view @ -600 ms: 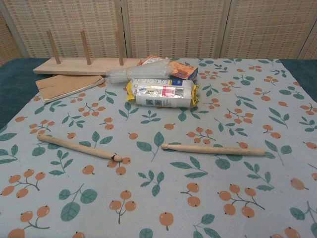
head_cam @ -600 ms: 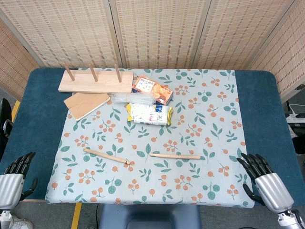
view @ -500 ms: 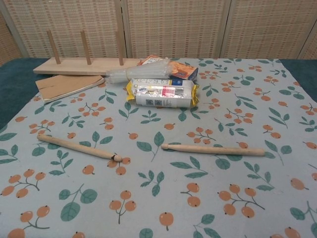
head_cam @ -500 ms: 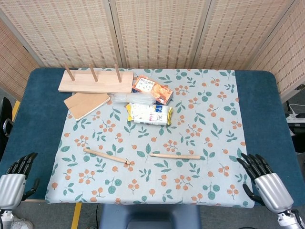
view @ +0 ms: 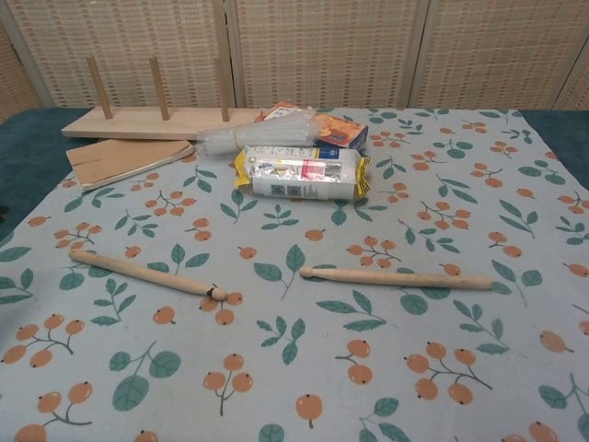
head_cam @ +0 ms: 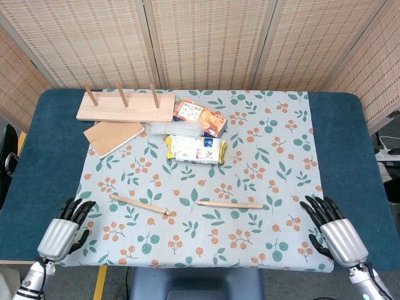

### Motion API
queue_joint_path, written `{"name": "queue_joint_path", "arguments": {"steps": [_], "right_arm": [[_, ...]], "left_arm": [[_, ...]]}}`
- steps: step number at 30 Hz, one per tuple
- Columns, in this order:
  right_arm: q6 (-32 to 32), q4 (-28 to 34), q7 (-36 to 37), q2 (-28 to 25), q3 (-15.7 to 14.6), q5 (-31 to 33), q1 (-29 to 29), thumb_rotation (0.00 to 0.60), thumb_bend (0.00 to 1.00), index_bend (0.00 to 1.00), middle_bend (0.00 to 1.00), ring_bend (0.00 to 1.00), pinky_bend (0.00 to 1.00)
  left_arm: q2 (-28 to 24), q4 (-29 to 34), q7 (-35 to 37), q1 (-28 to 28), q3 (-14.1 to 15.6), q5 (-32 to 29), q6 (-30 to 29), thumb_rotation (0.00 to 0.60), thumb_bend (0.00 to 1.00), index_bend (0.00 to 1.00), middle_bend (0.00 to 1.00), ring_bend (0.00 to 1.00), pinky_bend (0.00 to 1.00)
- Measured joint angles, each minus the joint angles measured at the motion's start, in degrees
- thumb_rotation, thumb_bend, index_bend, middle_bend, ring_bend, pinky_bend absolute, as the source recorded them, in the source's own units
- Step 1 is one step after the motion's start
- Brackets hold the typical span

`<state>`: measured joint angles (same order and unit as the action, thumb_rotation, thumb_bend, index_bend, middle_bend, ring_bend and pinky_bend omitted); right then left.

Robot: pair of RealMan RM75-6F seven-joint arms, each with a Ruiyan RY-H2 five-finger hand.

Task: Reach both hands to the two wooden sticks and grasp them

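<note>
Two wooden sticks lie on the floral cloth near the front of the table. The left stick (head_cam: 140, 204) (view: 149, 273) slants down to the right, and the right stick (head_cam: 230, 204) (view: 396, 276) lies almost level. My left hand (head_cam: 64, 228) hovers at the cloth's front left corner, empty, fingers spread, well left of the left stick. At the front right corner my right hand (head_cam: 331, 226) is empty too, fingers spread, right of the right stick. Neither hand shows in the chest view.
A wooden peg board (head_cam: 125, 106) (view: 152, 120) stands at the back left, with a flat wooden block (head_cam: 114, 137) in front of it. An orange box (head_cam: 199, 117), a clear plastic bag (view: 267, 136) and a yellow-ended packet (head_cam: 195, 149) (view: 301, 174) lie mid-table behind the sticks.
Both hands have moved inward and forward over the table; the left hand has shifted to the right, onto the cloth's corner. The sticks have not moved.
</note>
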<state>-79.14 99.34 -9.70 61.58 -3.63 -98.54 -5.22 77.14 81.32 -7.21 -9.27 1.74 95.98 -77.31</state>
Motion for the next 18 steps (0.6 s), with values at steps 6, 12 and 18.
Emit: {"name": "queue_joint_path", "arguments": {"steps": [6, 12, 18], "right_arm": [[2.8, 2.4, -2.9, 1.6, 2.2, 2.6, -2.5, 0.6, 0.36, 0.0, 0.0, 0.0, 0.0], [4.3, 3.4, -4.8, 1.9, 2.6, 3.6, -3.4, 0.6, 0.36, 0.0, 0.0, 0.0, 0.0], [7.0, 4.1, -8.6, 3.3, 3.4, 7.0, -4.7, 0.6, 0.36, 0.0, 0.0, 0.0, 0.0]], "left_arm": [[4.5, -4.1, -2.4, -4.6, -0.8, -1.2, 6.7, 0.6, 0.46, 0.09, 0.13, 0.08, 0.03], [7.1, -6.4, -2.6, -7.1, -1.8, -2.1, 9.0, 0.6, 0.46, 0.11, 0.14, 0.09, 0.03], [11.8, -11.5, -1.6, -11.0, -3.0, -2.0, 10.7, 0.6, 0.46, 0.21, 0.19, 0.09, 0.03]]}}
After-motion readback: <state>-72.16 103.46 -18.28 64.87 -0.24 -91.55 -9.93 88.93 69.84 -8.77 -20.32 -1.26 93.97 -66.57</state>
